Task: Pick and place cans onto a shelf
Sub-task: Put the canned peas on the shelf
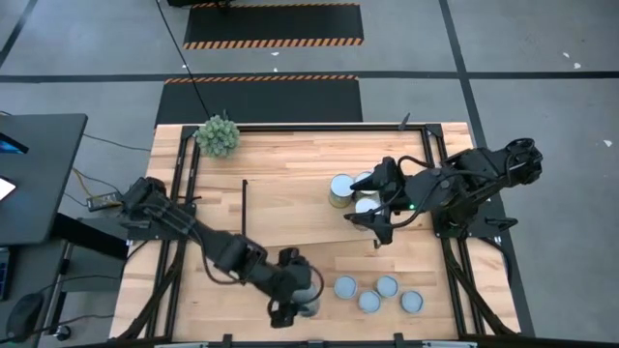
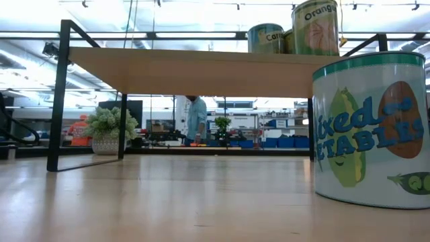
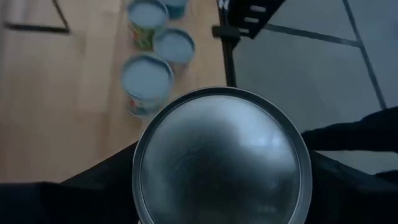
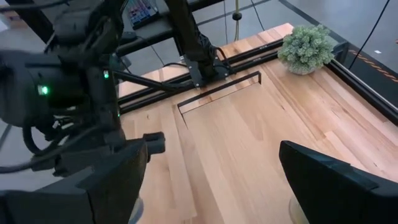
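My left gripper is near the table's front edge, shut on a silver-topped can, which fills the left wrist view. Several more cans stand on the table to its right; one shows close up in the low view. The shelf stands mid-table on black rod legs, with three cans on its right half; they also show in the low view. My right gripper is open and empty over those shelf cans. My left gripper pinches the can's side wall just below the top rim between its two fingers, one on each side. The fingers come from above, slanting down. The can stands upright in the hold, top up; its bottom is hidden.
A spiky green plant ball sits at the table's far left corner. The left arm's dark body shows in the right wrist view. A person stands far back in the room. Bare wood lies under the shelf and at the table's left.
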Tool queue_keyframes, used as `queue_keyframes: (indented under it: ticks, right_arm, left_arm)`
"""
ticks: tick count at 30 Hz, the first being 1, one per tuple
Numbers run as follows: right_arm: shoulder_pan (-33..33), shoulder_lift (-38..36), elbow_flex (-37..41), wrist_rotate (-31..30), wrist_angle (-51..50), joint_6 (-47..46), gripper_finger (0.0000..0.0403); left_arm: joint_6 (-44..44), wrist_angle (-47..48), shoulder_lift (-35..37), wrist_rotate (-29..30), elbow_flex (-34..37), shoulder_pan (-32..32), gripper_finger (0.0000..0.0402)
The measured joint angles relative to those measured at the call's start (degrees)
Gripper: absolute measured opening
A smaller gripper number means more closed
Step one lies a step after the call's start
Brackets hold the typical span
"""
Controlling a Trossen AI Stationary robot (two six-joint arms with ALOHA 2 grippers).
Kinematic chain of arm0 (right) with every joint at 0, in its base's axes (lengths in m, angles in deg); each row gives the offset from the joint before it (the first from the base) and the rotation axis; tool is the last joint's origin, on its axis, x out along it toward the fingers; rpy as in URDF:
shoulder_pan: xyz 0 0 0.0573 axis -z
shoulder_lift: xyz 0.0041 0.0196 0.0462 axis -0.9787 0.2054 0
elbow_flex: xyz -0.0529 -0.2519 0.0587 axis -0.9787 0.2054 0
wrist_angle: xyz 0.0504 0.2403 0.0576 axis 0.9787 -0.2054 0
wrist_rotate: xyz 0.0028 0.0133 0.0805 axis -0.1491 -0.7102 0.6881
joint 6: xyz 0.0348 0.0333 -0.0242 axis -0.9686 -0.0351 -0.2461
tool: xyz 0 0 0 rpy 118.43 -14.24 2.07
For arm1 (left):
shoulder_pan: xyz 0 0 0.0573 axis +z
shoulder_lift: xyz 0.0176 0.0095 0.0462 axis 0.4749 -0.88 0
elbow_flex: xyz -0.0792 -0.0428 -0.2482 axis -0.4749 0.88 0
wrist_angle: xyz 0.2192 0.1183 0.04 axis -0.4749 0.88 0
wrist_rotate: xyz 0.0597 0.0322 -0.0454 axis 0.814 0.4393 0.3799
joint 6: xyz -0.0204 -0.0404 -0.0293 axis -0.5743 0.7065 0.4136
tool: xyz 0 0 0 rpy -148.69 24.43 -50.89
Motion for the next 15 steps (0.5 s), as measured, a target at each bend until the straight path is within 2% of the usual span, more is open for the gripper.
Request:
queue_keyframes:
  ticks: [4, 8, 15]
  right_arm:
    - [0.0, -1.4, 0.0, 0.0, -1.2, -0.4, 0.0373]
    - [0.0, -2.0, 0.0, 0.0, -2.6, -0.7, 0.0373]
    - [-0.4, -2.3, 0.0, -0.1, -3.7, 0.2, 0.0373]
  left_arm:
    - [-3.2, 4.2, 0.0, 0.0, -6.0, 3.7, 0.0313]
    - [-5.7, 6.2, 0.0, 1.7, -9.2, 7.9, 0.0313]
    - [-8.5, 7.2, -0.1, 9.9, -10.0, 13.7, 0.0313]
